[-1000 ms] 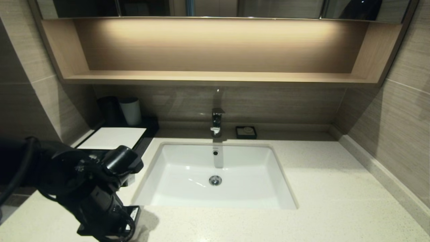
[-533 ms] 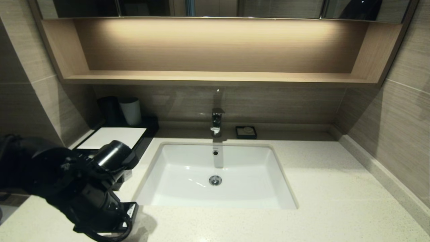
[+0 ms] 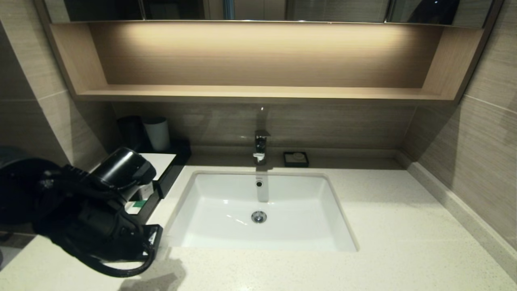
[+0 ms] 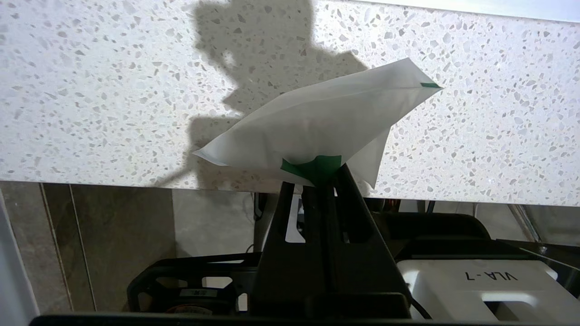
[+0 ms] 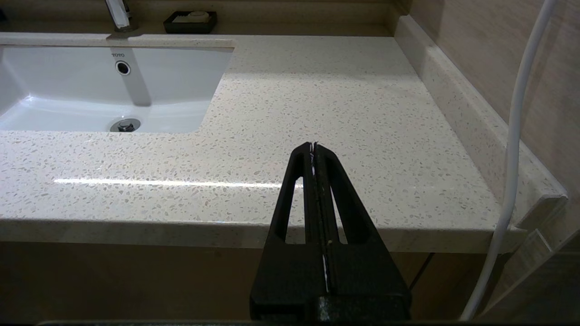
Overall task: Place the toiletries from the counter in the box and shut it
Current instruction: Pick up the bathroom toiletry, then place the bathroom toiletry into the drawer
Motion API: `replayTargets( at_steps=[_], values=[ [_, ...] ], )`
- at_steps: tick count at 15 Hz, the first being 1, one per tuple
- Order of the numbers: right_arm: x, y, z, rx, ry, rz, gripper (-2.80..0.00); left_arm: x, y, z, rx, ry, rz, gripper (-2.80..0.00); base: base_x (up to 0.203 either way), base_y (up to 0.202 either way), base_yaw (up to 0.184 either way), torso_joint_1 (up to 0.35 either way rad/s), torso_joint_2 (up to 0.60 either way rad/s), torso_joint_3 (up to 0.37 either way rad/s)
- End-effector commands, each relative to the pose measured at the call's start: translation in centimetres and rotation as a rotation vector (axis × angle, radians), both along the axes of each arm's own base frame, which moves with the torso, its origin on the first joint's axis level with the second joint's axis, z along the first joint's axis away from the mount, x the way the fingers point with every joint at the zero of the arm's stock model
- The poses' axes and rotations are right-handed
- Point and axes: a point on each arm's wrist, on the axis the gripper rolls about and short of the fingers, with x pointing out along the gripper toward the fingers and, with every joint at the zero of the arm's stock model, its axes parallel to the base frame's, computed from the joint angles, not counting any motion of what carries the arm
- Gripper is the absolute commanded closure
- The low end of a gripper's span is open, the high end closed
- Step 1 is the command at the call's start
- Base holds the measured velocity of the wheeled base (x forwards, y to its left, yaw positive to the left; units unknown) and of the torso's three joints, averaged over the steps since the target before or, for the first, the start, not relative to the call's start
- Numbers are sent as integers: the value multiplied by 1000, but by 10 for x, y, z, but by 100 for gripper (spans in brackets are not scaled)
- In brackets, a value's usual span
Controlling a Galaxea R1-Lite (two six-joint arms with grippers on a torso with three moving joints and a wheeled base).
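Pinched shut at your far left, the left gripper [image 4: 317, 174] holds the small white sachet [image 4: 317, 122] by its green label, the soft, puffed paper packet lifted clear of the speckled off-white stone counter [image 3: 404, 226] near that top's front left edge. Black, tapered fingers [image 4: 349, 213] meet at a point on the label; the packet's corners flare out above them, and its shadow falls on the stone.

Behind the arm you see the box [image 3: 171, 171], low, black and rectangular, at the counter's back left corner. Its drawer stands pulled out toward the front edge, with a white, green-labelled item [image 3: 137, 204] lying inside; the arm covers most of the flat white panel on top. Two cups, one dark and one grey [image 3: 157, 133], stand behind the box against the wall.

Centre, the glossy white rectangular sink basin [image 3: 218, 202] sits sunk into the stone.

Right gripper [image 5: 313, 149] is parked with its tips pressed together, off the counter's front edge on your right.
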Motion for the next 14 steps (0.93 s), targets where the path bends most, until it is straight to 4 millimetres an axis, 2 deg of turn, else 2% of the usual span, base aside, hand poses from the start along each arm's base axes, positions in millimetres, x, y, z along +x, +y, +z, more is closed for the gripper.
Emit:
replayTargets(
  at_steps=[1,5,9,14],
  values=[
    [0,0,0,0,-2,0,0,1,1,9,18,-25,16,0,0,0,0,0,0,0],
    [0,0,0,0,-2,0,0,14,16,21,32,-63,94,0,0,0,0,0,0,0],
    [0,0,0,-2,0,0,0,38,40,31,27,-89,212,0,0,0,0,0,0,0],
    [0,0,0,0,0,0,0,62,58,32,2,-97,344,0,0,0,0,0,0,0]
  ],
)
